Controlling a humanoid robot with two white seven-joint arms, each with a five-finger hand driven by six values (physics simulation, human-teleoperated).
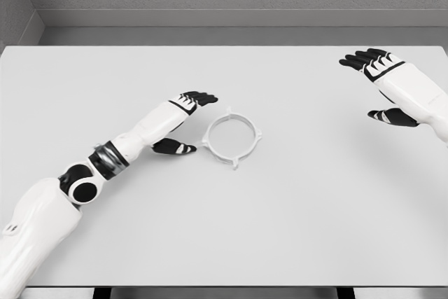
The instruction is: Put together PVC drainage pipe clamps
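One white pipe clamp ring (233,138) on table (294,229), left hand (183,122) beside it, right hand (383,85) apart, both released.

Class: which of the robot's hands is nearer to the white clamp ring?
Left. The left hand sits just left of the ring, fingers open; the right hand hovers far to its right.

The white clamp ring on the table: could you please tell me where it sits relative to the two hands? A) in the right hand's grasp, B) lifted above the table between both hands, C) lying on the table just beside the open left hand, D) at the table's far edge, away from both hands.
C: the white clamp ring lies flat on the table, right next to the open left hand, while the right hand is far off.
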